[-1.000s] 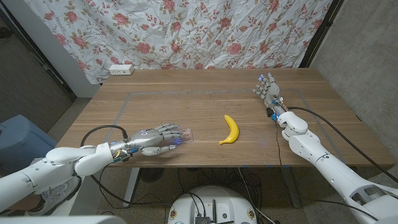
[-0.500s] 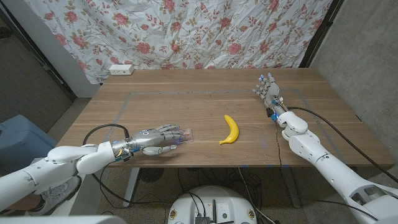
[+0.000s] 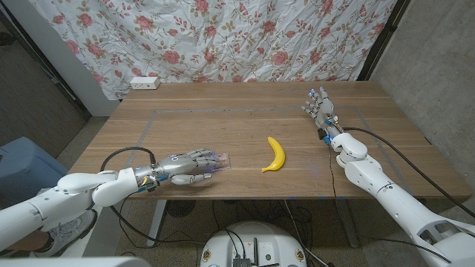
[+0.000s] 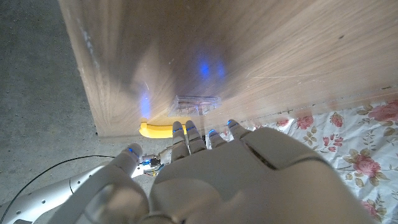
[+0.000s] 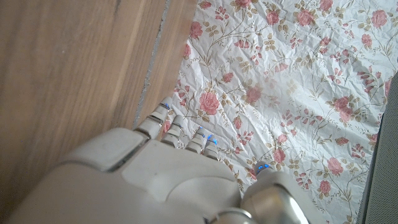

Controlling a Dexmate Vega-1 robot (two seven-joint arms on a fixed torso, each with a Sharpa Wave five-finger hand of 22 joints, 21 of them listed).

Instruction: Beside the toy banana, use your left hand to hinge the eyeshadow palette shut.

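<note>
Judging by the frames, your left hand [image 3: 191, 165], fingers spread and gripping nothing, reaches over the palette [image 3: 220, 161] at its fingertips; the palette looks flat, possibly closed. The banana [image 3: 276, 154] lies beyond. Your right hand [image 3: 320, 107] waits open.

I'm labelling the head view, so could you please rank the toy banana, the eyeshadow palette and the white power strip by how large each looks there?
1. Toy banana, clearly the largest.
2. White power strip at the table's far edge; being farther from the camera, it may look smaller than it is.
3. Eyeshadow palette: the left hand covers part of it, so its rank is unsure.
</note>
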